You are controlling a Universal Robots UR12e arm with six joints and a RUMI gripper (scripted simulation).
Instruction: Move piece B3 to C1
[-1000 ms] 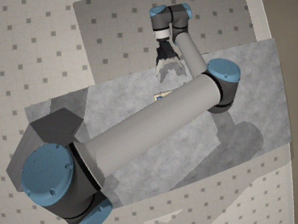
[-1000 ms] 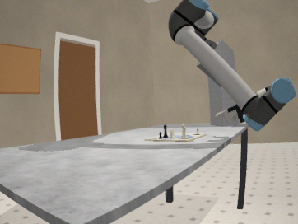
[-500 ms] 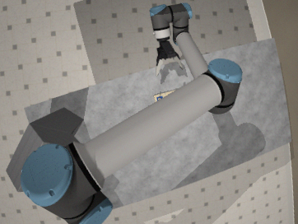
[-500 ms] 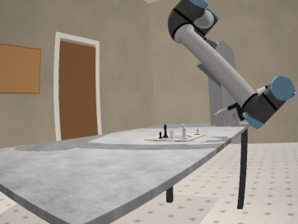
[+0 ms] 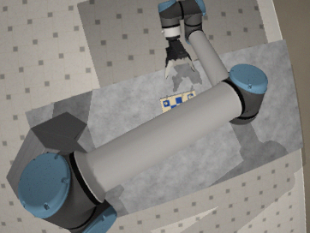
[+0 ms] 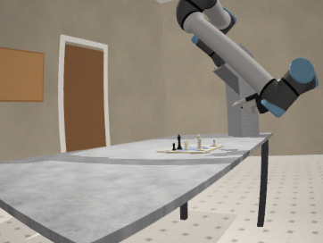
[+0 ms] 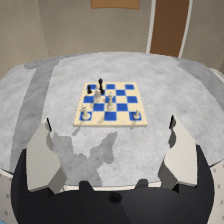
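Unreadable edge marks on chessboard (image 7: 110,122)

The mottled grey stone-like bench (image 6: 111,188) looks matt; the blue-and-cream checkered board (image 7: 111,104) smooth; the brown wooden door (image 6: 85,100) flat, unglossed.

A plain indoor room of laboratory or test-cell character is shown. Bare beige walls (image 6: 147,67) are seen, with a brown door in a white frame (image 6: 84,94) and an orange-brown wall board (image 6: 21,75) beside it. The floor is laid with pale tiles dotted with small grey squares (image 6: 294,201). A long grey marbled table on dark legs (image 6: 111,183) is placed beside a grey pedestal (image 6: 241,116), from which a large industrial arm with blue joint caps (image 6: 236,54) is carried.
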